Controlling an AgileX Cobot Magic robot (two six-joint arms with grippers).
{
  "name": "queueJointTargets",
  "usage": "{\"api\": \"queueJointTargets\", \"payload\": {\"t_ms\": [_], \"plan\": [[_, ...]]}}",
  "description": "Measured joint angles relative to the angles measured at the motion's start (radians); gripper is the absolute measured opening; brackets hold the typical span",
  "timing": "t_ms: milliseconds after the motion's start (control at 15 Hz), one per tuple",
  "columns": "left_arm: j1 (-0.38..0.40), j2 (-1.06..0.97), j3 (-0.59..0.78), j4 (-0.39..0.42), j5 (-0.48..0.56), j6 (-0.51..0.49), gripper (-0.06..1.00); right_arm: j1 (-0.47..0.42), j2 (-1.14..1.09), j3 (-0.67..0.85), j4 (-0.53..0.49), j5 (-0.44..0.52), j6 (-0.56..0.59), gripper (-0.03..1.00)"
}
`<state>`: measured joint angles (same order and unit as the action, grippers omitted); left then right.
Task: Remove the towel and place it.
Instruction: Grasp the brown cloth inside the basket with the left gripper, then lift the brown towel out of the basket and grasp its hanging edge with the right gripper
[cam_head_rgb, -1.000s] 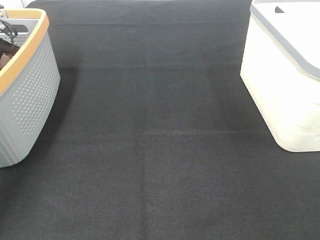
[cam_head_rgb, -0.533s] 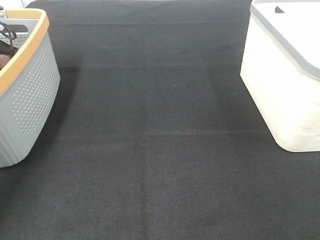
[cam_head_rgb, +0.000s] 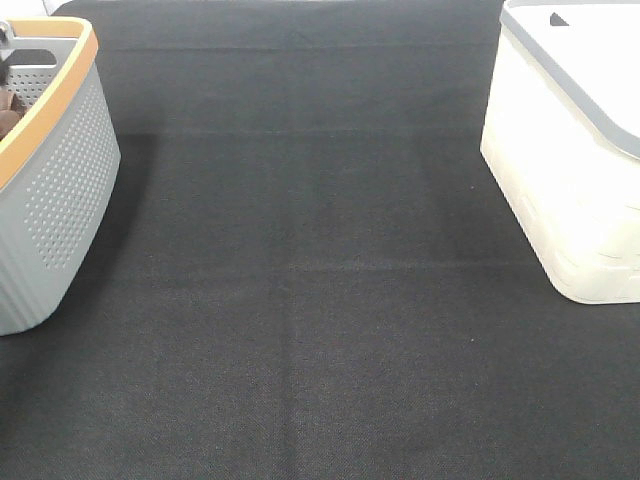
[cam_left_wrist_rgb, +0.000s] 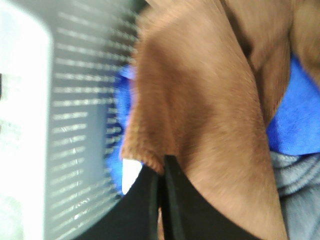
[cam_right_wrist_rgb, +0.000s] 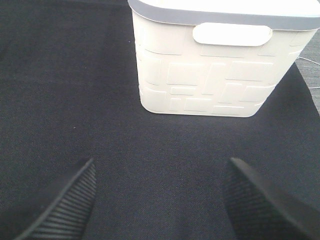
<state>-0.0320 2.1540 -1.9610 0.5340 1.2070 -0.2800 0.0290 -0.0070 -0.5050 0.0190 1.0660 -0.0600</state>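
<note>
The rust-brown towel (cam_left_wrist_rgb: 200, 100) lies bunched inside the grey perforated basket (cam_left_wrist_rgb: 75, 125). My left gripper (cam_left_wrist_rgb: 161, 172) is shut, its black fingers (cam_left_wrist_rgb: 185, 210) pinched together on the towel's hemmed edge. In the exterior high view only a brown sliver of the towel (cam_head_rgb: 8, 105) shows over the basket's (cam_head_rgb: 60, 180) orange rim, and neither gripper is seen there. My right gripper (cam_right_wrist_rgb: 162, 200) hovers open over the black mat with nothing between its ribbed fingers (cam_right_wrist_rgb: 65, 200), facing the white bin.
A blue cloth (cam_left_wrist_rgb: 300, 120) and a grey cloth (cam_left_wrist_rgb: 300, 185) lie under the towel in the basket. A white bin (cam_head_rgb: 570, 160) with a grey rim stands at the right, also seen in the right wrist view (cam_right_wrist_rgb: 220, 65). A black mat (cam_head_rgb: 300, 280) covers the table between them.
My left gripper has closed onto the towel's edge. Its black fingers seen over the basket's rim have risen out of the exterior view. The right gripper has not moved.
</note>
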Motion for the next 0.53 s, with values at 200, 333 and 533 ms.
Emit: {"api": "queueJointTargets", "payload": {"t_ms": [200, 333, 533], "plan": [[0.000, -0.156, 0.000, -0.059, 0.003, 0.008, 0.00, 0.000, 0.000, 0.000, 0.000, 0.000, 0.000, 0.68], [0.000, -0.254, 0.000, -0.096, 0.002, 0.016, 0.00, 0.000, 0.000, 0.000, 0.000, 0.000, 0.000, 0.68], [0.000, -0.393, 0.000, -0.239, -0.038, 0.019, 0.00, 0.000, 0.000, 0.000, 0.000, 0.000, 0.000, 0.68]]}}
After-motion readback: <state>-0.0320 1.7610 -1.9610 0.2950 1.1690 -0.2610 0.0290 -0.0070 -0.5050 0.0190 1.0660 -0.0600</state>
